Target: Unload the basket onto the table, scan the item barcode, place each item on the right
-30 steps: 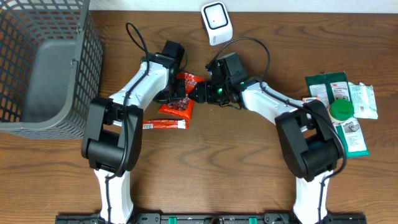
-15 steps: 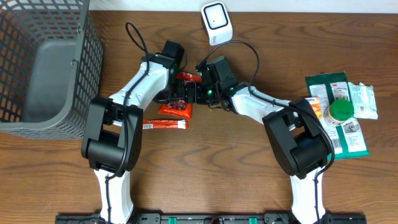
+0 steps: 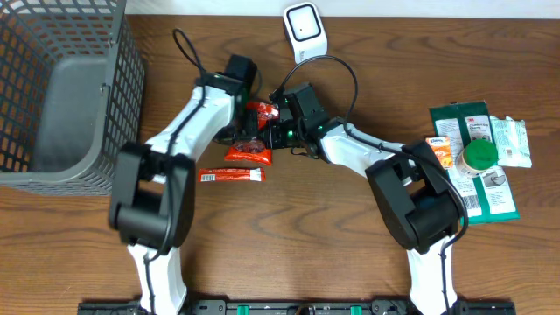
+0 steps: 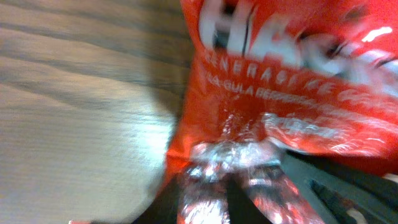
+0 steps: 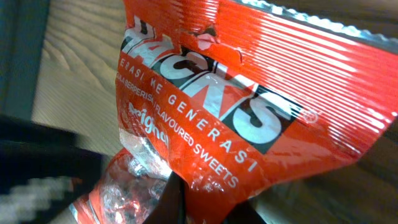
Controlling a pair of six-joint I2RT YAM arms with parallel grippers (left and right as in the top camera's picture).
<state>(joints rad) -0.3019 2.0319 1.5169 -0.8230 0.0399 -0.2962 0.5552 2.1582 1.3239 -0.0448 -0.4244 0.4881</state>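
Item: red sweets bag, between the two end effectors, near the white scanner but apart from it; no barcode shows in any view.
Right end effector: closed tight, apparently pinching the bag's edge.
Left end effector: against the bag; its wrist view is blurred, but it is slightly open; its grip, and whether its fingers are moving, cannot be told.
Progress: judged early to middle. The bag is grasped, but turning its barcode to the scanner is not yet done.
Surroundings: stick packet on the worktop; wire basket left; packet pile right.
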